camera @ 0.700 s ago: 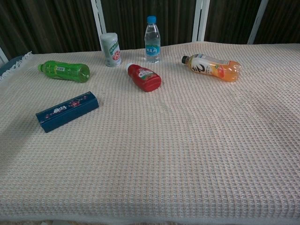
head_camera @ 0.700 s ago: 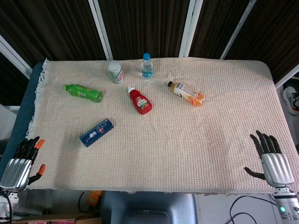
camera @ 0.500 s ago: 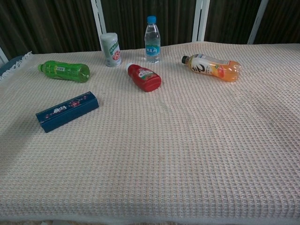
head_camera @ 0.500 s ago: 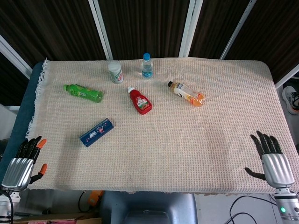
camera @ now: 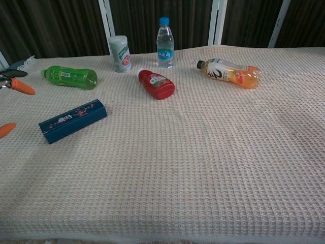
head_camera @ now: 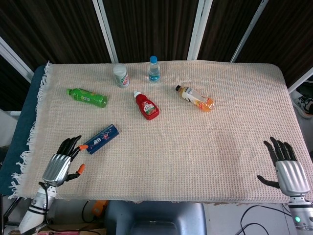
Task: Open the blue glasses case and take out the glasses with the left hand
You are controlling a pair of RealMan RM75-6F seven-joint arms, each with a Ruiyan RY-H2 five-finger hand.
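The left robot hand [head_camera: 62,164] has moved inward over the cream waffle-weave tablecloth [head_camera: 195,147], fingers spread, grasping nothing.

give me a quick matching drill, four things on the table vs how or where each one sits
Things:
1. blue case
2. water bottle
3. green bottle
4. left hand

States:
A. standing upright at the far edge
B. open, fingers spread, just short of the case
C. lying on its side, far left
D. shut, lying flat near the left hand

Pairs: 1-D, 2-A, 3-C, 4-B
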